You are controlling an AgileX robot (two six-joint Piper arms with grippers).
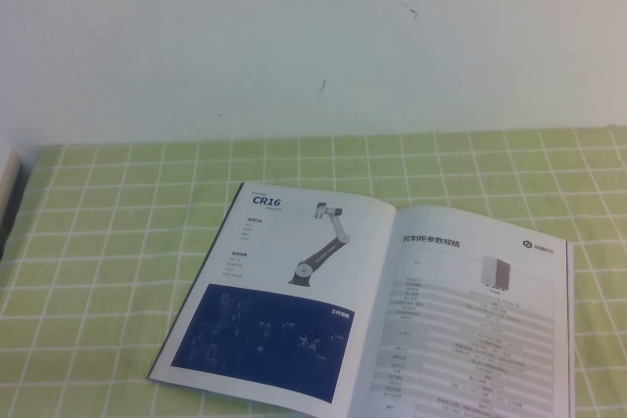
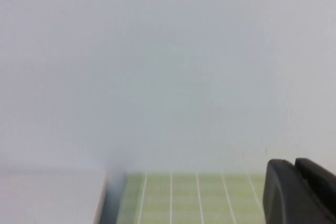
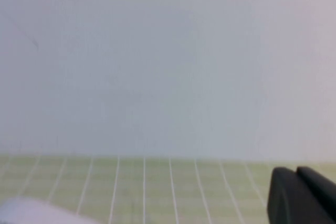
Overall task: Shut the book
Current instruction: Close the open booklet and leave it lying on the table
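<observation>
Closing the book point(image 1: 372, 310) well means getting under the free outer edge of one page, most likely the left page point(image 1: 279, 291) with the robot-arm picture. That page should be lifted in an arc over the spine crease point(image 1: 380, 291) and laid on the right page point(image 1: 480, 330) without dragging the booklet across the green checked cloth point(image 1: 108, 242) (thin glossy paper slides easily, I'd judge, so a light touch near the edge suits better than a hard pinch). The book lies open and flat on the cloth, toward the near right of the table in the high view, its near edge running out of frame. Neither arm appears there. The left gripper point(image 2: 302, 192) shows only as a dark part at the margin of its wrist view, raised and facing the white wall point(image 1: 294, 36) over the cloth; the right gripper point(image 3: 304, 195) likewise. Whether either is released or clenched cannot be told. A pale blur point(image 3: 26, 211) in the right wrist view may be the book's corner, though that is uncertain. Both grippers seem well apart from the book, so an approach comes first.
</observation>
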